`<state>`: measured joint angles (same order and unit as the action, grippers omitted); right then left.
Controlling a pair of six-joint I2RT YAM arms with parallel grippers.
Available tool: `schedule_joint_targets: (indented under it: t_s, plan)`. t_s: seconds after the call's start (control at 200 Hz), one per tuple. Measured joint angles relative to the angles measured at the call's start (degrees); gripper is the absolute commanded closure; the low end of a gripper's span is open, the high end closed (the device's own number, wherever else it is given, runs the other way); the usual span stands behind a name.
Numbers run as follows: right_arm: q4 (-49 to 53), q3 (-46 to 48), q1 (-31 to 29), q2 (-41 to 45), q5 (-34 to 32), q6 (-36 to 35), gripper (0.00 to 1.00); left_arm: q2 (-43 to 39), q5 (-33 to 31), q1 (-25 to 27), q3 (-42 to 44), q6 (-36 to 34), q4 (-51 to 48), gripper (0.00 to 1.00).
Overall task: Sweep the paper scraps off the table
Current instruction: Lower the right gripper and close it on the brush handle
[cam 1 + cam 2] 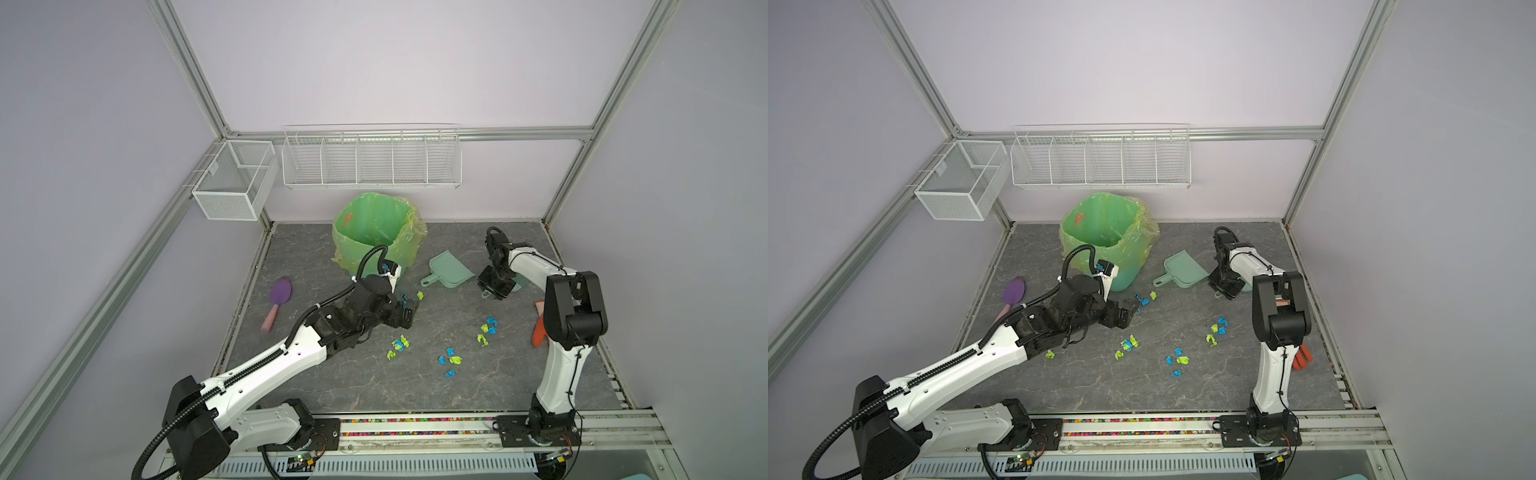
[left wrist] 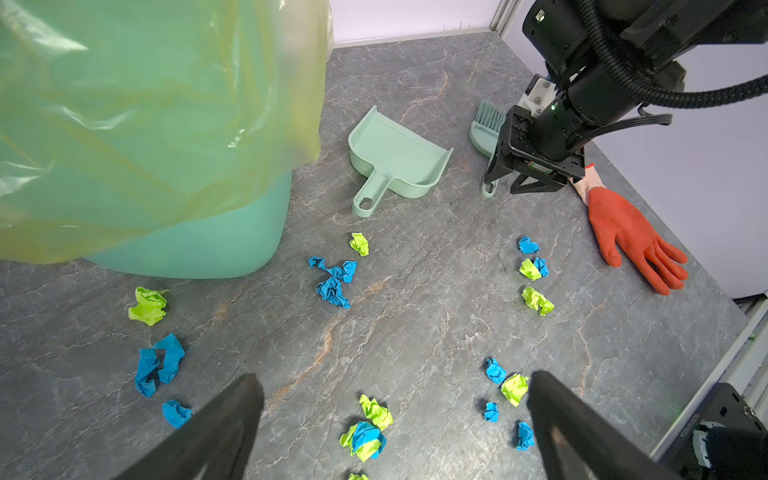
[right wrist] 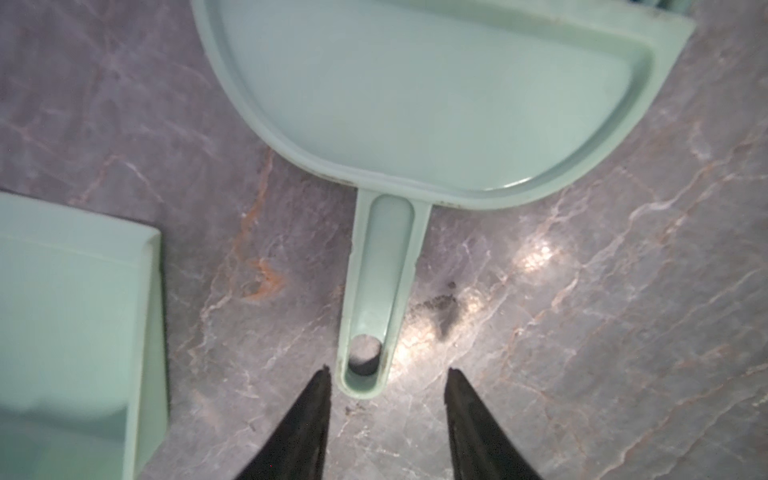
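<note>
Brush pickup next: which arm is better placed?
Right. The right tool hangs open astride the handle end of the brush. The left tool, also open, is over the scraps by the bin, farther from the brush.

Bin (image 1: 349,245), dustpan (image 1: 451,270), brush (image 2: 484,133), glove (image 2: 623,232)

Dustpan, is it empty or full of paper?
Empty. The dustpan has a bare green inside; the paper scraps lie outside it on the table.
</note>
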<state>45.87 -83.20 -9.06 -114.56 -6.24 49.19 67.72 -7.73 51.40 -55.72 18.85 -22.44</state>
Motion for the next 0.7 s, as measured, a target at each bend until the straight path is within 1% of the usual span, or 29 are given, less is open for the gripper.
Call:
schedule_joint_targets:
  t_s: [0.08, 0.32, 0.39, 0.435, 0.48, 0.54, 0.625, 0.7]
  plan:
    - [-1.05, 0.00, 0.00, -0.44, 0.09, -0.15, 0.60, 0.00, -0.02, 0.00, 0.00, 0.00, 0.00, 0.00]
    - [-2.82, -0.04, 0.00, -2.25, 0.28, -0.22, 0.59, 0.15, -0.44, 0.00, 0.00, 0.00, 0.00, 0.01]
    - [-2.95, -0.04, 0.00, -2.32, 0.31, -0.33, 0.61, 0.28, -0.52, 0.00, 0.00, 0.00, 0.00, 0.01]
    - [-2.99, -0.04, 0.00, -2.32, 0.33, -0.42, 0.65, 0.35, -0.63, 0.00, 0.00, 0.00, 0.00, 0.01]
    - [-3.21, -0.04, 0.00, -2.36, 0.31, -0.50, 0.73, 0.44, -0.83, 0.00, 0.00, 0.00, 0.00, 0.01]
    - [-3.50, -0.04, 0.02, -2.38, 0.39, -0.85, 0.80, 0.48, -1.05, 0.00, 0.00, 0.00, -0.02, 0.00]
    - [-4.50, 0.09, 0.07, -2.38, 0.94, -1.25, 0.85, 0.50, -1.31, 0.00, 0.00, 0.00, -0.02, 0.00]
    - [-4.72, 0.26, 0.09, -2.34, 1.01, -1.31, 0.87, 0.57, -1.46, 0.00, 0.00, 0.00, -0.02, 0.01]
